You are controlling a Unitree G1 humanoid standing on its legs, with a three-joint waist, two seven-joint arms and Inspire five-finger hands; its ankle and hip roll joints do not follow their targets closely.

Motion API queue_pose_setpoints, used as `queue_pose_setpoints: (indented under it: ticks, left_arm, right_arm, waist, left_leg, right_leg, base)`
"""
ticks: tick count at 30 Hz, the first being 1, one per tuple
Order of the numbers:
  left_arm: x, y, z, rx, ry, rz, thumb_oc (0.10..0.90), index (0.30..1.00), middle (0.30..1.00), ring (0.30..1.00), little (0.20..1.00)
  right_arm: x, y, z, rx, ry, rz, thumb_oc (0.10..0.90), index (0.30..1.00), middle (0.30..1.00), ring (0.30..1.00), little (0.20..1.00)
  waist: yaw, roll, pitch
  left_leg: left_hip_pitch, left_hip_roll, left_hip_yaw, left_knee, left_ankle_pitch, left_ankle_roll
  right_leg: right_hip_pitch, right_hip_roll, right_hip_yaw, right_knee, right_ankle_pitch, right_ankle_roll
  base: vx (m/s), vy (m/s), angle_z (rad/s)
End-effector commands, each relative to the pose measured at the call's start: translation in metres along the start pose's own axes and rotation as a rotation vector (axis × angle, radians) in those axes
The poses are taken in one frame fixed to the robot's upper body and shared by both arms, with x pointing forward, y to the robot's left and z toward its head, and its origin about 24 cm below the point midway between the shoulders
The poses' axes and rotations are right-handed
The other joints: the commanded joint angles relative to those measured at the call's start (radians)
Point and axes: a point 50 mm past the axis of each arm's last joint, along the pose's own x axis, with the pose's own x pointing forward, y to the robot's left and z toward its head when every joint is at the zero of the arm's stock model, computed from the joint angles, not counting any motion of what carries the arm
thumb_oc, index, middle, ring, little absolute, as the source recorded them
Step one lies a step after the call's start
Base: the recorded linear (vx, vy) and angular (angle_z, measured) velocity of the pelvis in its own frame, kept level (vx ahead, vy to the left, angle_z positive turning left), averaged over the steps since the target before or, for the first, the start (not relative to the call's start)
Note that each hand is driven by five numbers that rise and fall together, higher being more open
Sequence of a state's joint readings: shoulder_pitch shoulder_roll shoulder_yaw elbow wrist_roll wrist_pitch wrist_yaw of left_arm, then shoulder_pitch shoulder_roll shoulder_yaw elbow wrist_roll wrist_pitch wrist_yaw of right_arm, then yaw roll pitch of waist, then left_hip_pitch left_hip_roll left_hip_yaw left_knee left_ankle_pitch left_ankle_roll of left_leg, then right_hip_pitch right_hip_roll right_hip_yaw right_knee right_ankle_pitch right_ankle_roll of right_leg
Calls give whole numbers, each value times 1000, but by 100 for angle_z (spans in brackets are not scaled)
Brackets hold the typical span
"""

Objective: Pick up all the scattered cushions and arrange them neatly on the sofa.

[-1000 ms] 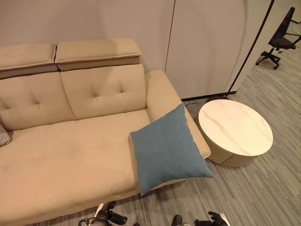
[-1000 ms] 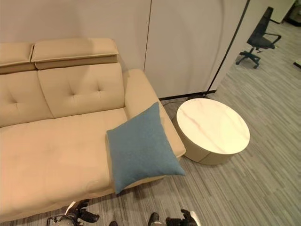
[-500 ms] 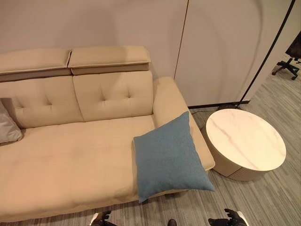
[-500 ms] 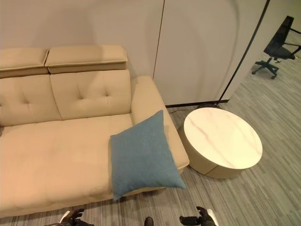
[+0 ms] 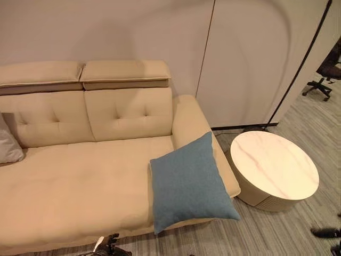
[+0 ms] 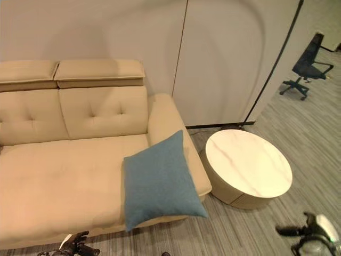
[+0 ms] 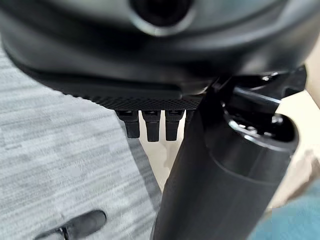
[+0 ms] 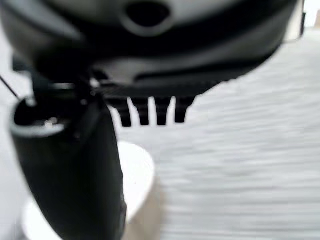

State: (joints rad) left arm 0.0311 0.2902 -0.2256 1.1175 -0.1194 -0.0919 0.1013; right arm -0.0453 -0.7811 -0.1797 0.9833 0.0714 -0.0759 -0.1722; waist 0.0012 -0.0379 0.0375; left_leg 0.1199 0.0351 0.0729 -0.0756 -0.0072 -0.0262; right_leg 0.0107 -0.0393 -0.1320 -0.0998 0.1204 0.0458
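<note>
A blue cushion (image 5: 189, 184) lies at the right end of the beige sofa (image 5: 80, 181), tilted against the armrest, its lower corner hanging past the seat's front edge. A grey cushion (image 5: 7, 147) rests against the backrest at the sofa's far left. My left hand (image 6: 74, 248) hangs low in front of the sofa, over the floor, open and holding nothing; its wrist view shows a corner of the blue cushion (image 7: 292, 220). My right hand (image 6: 314, 233) is out to the right above the carpet, in front of the round table, open and holding nothing.
A low round table (image 5: 274, 165) with a white marble top stands just right of the sofa's armrest. Pale partition walls run behind both. An office chair (image 6: 306, 66) stands far back right. Grey striped carpet (image 6: 240, 229) covers the floor in front.
My right hand has swung out to the right, from below the cushion to in front of the table. The view has shifted a little. The cushions lie where they were.
</note>
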Motion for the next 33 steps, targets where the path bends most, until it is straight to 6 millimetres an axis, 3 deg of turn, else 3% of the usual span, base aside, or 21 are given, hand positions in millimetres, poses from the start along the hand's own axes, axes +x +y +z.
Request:
queue_pose_setpoints:
  ticks: [1,7,8,11,14,21,27,33]
  left_arm:
    - [6,3,36,-99,-131,39,800,900,900,900,900]
    - [3,-8,34,-132,-134,10,800,900,900,900,900]
    - [2,-11,36,-145,-145,6,800,900,900,900,900]
    - [1,-14,45,-168,-184,0,800,900,900,900,900]
    - [0,-16,51,-168,-209,-11,800,900,900,900,900]
    - [-1,-17,58,-158,-237,-22,800,900,900,900,900]
    - [-1,-19,61,-151,-242,-27,800,900,900,900,900]
    - [-3,-18,90,-176,-343,-34,800,900,900,900,900]
  right_arm:
    - [3,-1,51,333,-210,-83,800,900,900,900,900]
    - [-11,26,87,602,-354,-26,800,900,900,900,900]
    - [-18,39,101,706,-392,18,800,900,900,900,900]
    - [-31,69,119,930,-411,132,800,900,900,900,900]
    - [-39,89,126,1029,-391,232,800,900,900,900,900]
    - [-51,122,128,1048,-341,378,800,900,900,900,900]
    - [-54,133,117,960,-306,415,800,900,900,900,900]
    - [-53,142,98,870,-231,420,800,900,900,900,900]
  waist:
    - [13,-18,-13]
    - [26,-9,-10]
    - [33,-9,-8]
    - [46,-8,-1]
    - [57,-12,4]
    - [78,-26,18]
    - [79,-32,23]
    - [75,-39,57]
  left_leg:
    - [-32,-36,-76,-12,-42,-1]
    - [-33,-36,-84,-12,-46,-2]
    - [-34,-37,-90,-12,-46,-3]
    - [-42,-37,-105,-12,-43,-3]
    - [-50,-38,-116,-12,-39,-5]
    - [-66,-37,-130,-12,-34,-9]
    - [-68,-36,-138,-12,-35,-11]
    - [-90,-34,-144,-12,-29,-11]
  right_leg:
    - [43,-7,-22,18,-115,71]
    - [45,-11,-38,19,-121,69]
    - [46,-12,-44,19,-122,67]
    - [41,-13,-57,19,-123,64]
    - [38,-13,-67,18,-125,62]
    - [33,-14,-89,15,-124,61]
    - [36,-15,-99,14,-128,59]
    - [13,-16,-107,17,-124,60]
  base:
    - [0,0,0]
    - [4,2,2]
    - [28,13,18]
    - [18,12,19]
    - [5,1,20]
    - [0,-2,14]
    - [0,0,0]
    - [-35,-8,9]
